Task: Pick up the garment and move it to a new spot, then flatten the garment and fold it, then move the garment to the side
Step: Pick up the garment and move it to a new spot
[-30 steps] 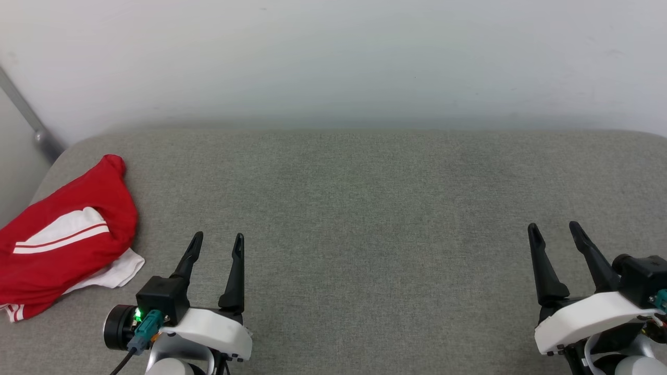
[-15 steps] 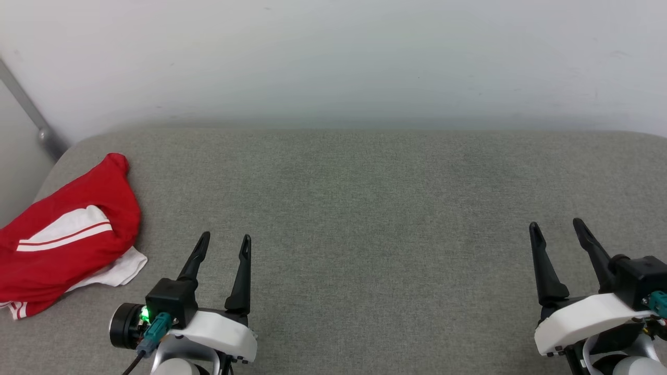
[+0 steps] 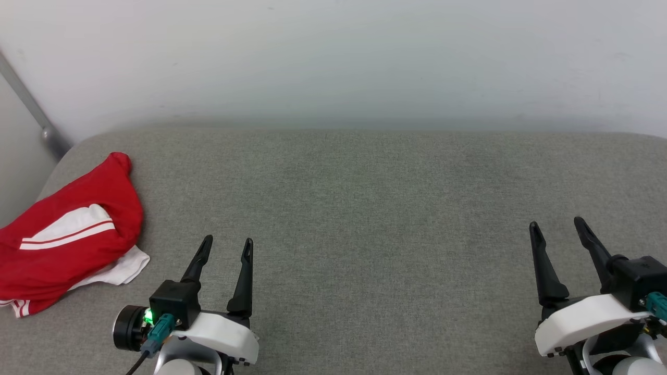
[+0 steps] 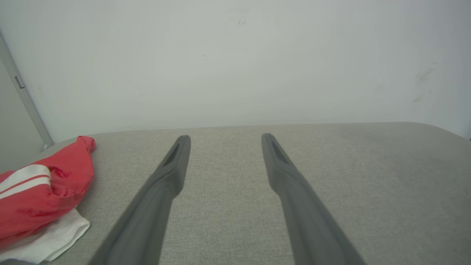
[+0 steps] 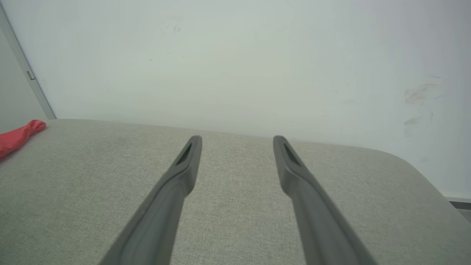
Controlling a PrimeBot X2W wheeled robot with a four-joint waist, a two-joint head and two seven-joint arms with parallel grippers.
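Red heap at the left end of the grey cushion is the garment: crumpled, not spread, red side up with a white striped panel showing and a white flap poking out from under it toward the cushion's middle. Left gripper hangs over the cushion's front edge, left of centre, jaws spread wide, nothing between them, fingers pointing at the cushion's back edge. Right gripper sits at the cushion's front right end, also wide apart and empty. Key relation: garment lies sideways off the left gripper, toward the cushion's left end, not ahead of the fingers; left wrist view puts the garment low at the left margin, well off the finger line. Gap between flap and left fingers is short; right gripper is well apart, with nearly the whole cushion between, and its wrist view has a red tip of the garment at the far left. Heap's long axis runs slantwise, from a pointed end near the cushion's back-left corner down to the front-left corner. My read: left arm takes the pick, needs to swing toward the cushion's left end and turn the wrist so the jaws straddle a fold across that axis. Cloth's extent past the cushion's left end: can't tell.
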